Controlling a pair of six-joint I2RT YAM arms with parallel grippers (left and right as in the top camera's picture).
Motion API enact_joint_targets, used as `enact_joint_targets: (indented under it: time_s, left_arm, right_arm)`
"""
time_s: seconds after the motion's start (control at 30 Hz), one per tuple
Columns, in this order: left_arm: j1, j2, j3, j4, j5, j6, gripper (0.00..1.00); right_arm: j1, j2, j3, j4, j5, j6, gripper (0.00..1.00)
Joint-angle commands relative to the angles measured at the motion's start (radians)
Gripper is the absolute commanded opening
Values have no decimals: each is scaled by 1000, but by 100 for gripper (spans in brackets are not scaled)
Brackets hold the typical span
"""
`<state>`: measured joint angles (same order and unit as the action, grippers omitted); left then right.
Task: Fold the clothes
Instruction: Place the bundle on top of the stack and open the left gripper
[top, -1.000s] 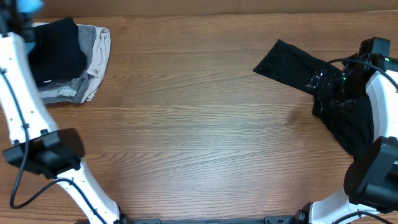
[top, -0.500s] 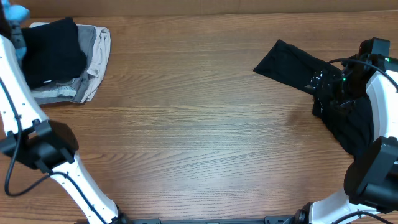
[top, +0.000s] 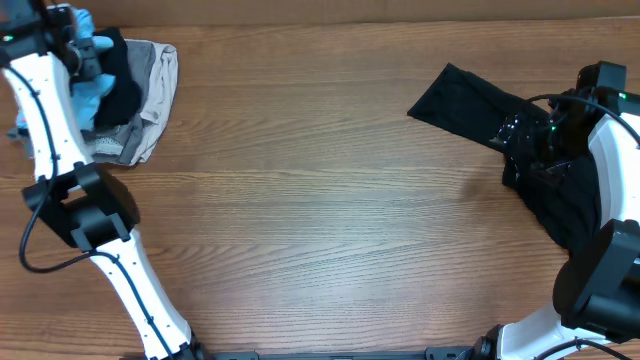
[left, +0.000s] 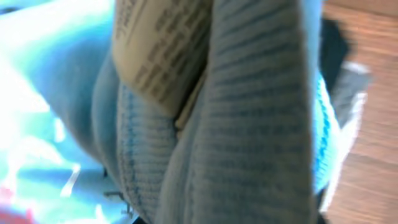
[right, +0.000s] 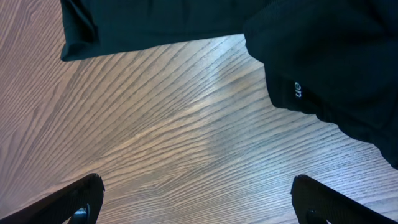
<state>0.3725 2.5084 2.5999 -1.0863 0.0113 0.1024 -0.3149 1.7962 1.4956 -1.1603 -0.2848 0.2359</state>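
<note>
Left end effector (top: 75, 35) was clamped on the light blue T-shirt (left: 249, 124), holding it bunched over the grey-and-black pile (top: 150, 90)! Far across the desk (top: 320, 200) from that pile lay the black garment (top: 470, 100), and there the right end effector (right: 196, 202) hung released, fingers (right: 81, 199) wide apart.

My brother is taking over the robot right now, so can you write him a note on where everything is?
Left gripper: at the far left corner, over the pile. Its fingers are closed on the blue shirt.
Right gripper: open and empty, over bare table at the edge of the black garment.
Done: the grey and black pile at far left looks folded.
Left: the blue shirt is bunched at the left gripper and the black garment lies rumpled at right. Both need folding.
</note>
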Motion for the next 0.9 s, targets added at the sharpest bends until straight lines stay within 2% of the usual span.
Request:
enact_joint_targets:
  time_s: [0.0,0.07,0.1,0.13,0.43,0.73,0.87]
  left_arm:
    - [-53,5,22,32,90,-21,25]
    - [-69,5,22,50,90,-21,58]
    - [-77,5,22,56,90,-20,82]
    - [-85,5,22,61,89,-20,99]
    - [-105,-55,36,42,95,-21,100]
    - [-105,-272,37,-23,94,-21,100]
    - [-105,-361,37,-93,107,-22,100]
  right_arm:
    - [2,-32,-4,3,-10,0,100]
    - [2,-32,-4,3,-10,0,100]
    - [2,-32,-5,3,-10,0,100]
    - [2,-32,-5,3,-10,0,100]
    - [2,-32,-4,5,-17,-1,100]
    - [2,-34,13,0,-18,-9,100]
    - [2,-45,91,-57,-32,-63,100]
